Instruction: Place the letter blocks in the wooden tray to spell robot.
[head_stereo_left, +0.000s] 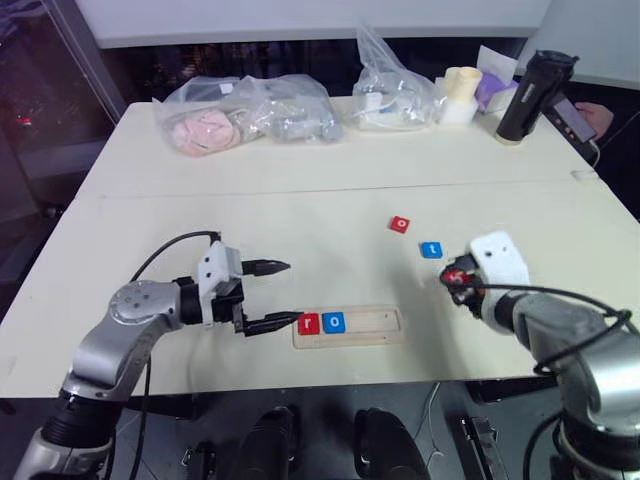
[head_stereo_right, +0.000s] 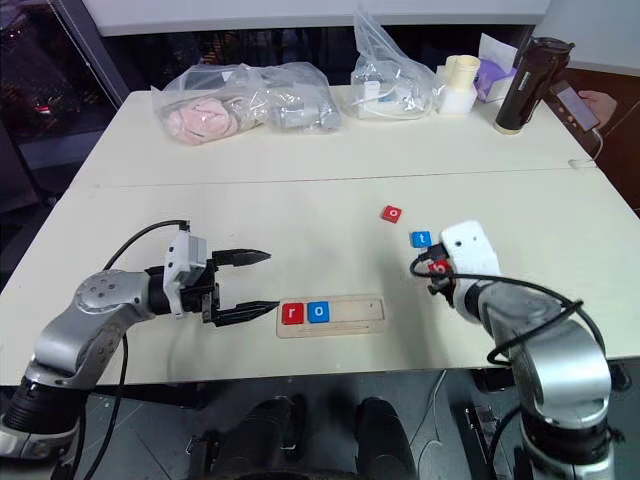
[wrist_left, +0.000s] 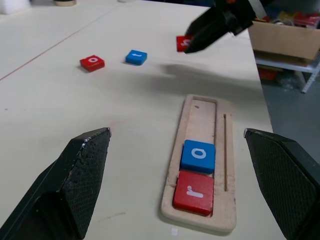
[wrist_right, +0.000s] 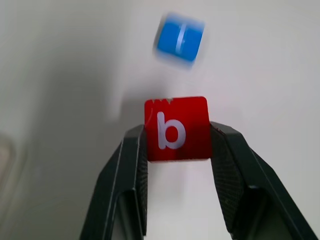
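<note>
You're two of five in: the wooden tray sits near the front edge of the table, with the red r block at its left end and a blue o block touching it in the next slot; the other three slots are bare. The third letter is in hand: your right gripper is clamped on the red b block, one finger on each side, letter facing the wrist camera, and it looks lifted off the table to the right of the tray. Still loose on the table are the blue t block, just beside that gripper, and the red o block a little further back; both are well apart from the tray. Your left gripper is spread wide with nothing in it, hovering just off the tray's left end, one fingertip close to the r. By my read, what's left is b into slot three, then the red o, then t. Watch the b's orientation when you set it down; it needs to read the same way as r and o.
</note>
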